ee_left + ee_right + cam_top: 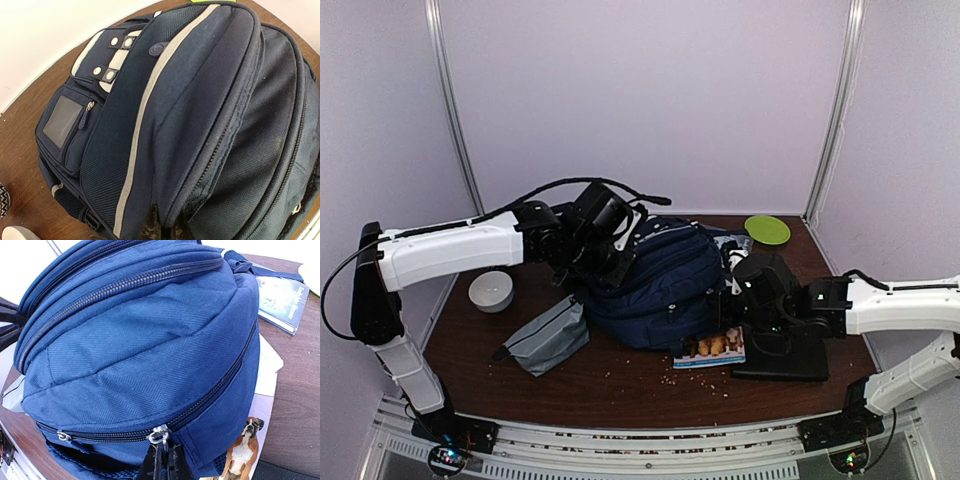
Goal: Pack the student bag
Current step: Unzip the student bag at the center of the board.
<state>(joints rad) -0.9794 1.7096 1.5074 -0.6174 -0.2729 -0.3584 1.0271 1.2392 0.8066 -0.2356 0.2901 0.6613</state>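
Observation:
The student bag (655, 282), a navy-blue backpack with pale stripes and white buckle patches, lies in the middle of the table. My left gripper (608, 262) is at its far left side. In the left wrist view the left gripper (167, 227) is shut on a fold of the bag's fabric (172, 200) beside a zipper. My right gripper (735, 296) is at the bag's right side. In the right wrist view the right gripper (164, 461) is shut on a metal zipper pull (161, 433) of the bag (145, 340), at the end of a partly open zip.
A grey pouch (548, 338) lies at the bag's near left, a grey bowl (491, 291) further left. A green plate (767, 230) sits at the back right. A flat black case (785, 360) and a dog-picture book (712, 350) lie under my right arm. Another booklet (282, 299) lies behind the bag.

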